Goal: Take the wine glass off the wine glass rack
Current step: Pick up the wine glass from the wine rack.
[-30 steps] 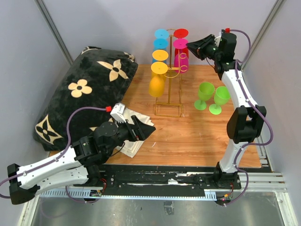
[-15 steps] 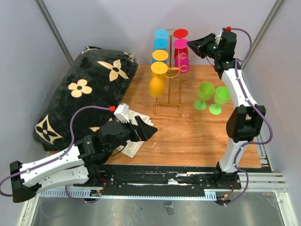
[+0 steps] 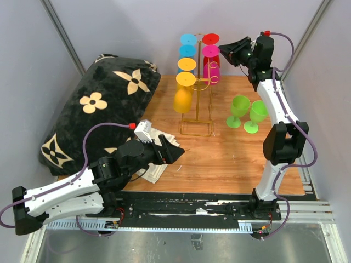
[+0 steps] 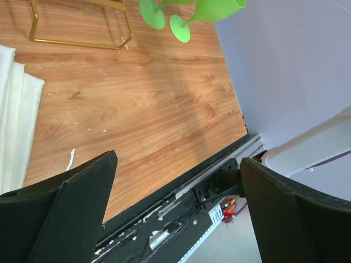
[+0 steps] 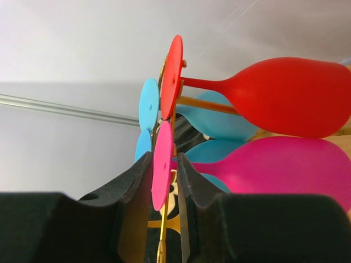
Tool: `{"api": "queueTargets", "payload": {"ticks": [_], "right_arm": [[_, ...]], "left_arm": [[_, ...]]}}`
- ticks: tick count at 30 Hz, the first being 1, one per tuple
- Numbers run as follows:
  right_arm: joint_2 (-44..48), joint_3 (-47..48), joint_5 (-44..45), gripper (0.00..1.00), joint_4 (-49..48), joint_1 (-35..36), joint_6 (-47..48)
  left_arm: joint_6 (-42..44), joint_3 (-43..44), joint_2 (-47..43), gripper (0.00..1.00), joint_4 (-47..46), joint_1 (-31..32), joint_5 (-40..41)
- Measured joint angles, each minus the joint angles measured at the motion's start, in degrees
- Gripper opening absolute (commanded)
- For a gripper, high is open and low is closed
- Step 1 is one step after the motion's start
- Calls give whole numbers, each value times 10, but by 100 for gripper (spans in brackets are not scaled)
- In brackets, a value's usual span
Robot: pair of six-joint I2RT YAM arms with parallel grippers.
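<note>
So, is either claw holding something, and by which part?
Left claw holds nothing. Right claw straddles the foot disc of the pink glass; a firm grip cannot be told.

Overhead and close right-wrist views share the wine glass rack [image 3: 197, 109].

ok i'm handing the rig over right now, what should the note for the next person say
The left gripper is open and empty, high over the wooden table near its front edge.
The right gripper is up at the tall gold wire wine glass rack, one finger on each side of the round foot of the magenta plastic wine glass. Whether it pinches the foot cannot be told.
That glass hangs on the rack with five more coloured glasses.
Done: two green wine glasses stand on the table, right of the rack.
Left: grip the magenta foot, slide the glass off, set it down.
</note>
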State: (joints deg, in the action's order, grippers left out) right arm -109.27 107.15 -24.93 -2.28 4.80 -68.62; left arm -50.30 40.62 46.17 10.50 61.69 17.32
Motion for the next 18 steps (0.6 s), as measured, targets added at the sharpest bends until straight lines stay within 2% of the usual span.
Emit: {"api": "queueTargets", "payload": {"ticks": [4, 18], "right_arm": [[-5, 10, -1, 24, 3, 10, 0], [-12, 10, 6, 8, 13, 19, 9]], "left_arm": [[0, 1, -1, 100, 1, 0, 2], [-1, 2, -7, 99, 4, 0, 9]]}}
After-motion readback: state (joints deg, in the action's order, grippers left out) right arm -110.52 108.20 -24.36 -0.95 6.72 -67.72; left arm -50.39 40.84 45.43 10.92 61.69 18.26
